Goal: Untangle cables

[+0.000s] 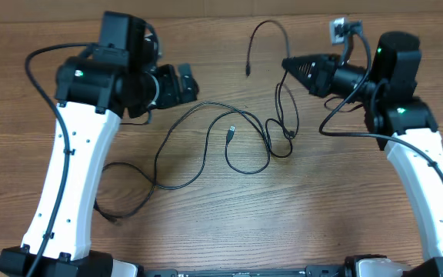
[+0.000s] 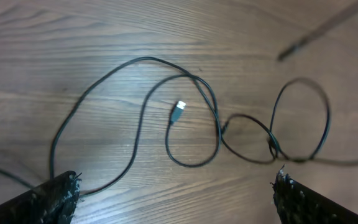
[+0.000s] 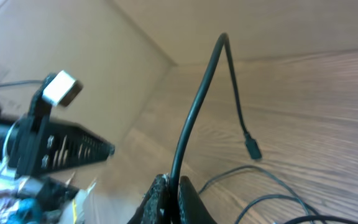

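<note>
Cables (image 1: 215, 105) tangled | left end effector (image 2: 173, 180) agape | right end effector (image 3: 171, 186) — pinching one

No readable txt, labels or nos. anywhere.

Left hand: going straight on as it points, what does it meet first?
Likely the cables, at the loop beside the silver-tipped plug ahead of the open left hand; depth is unclear.

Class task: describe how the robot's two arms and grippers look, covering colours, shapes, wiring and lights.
Left arm and right arm have white curved links, black joint housings with small green lights, and black wires looping alongside. Left gripper and right gripper are black; the right tapers to narrow jaws.
</note>
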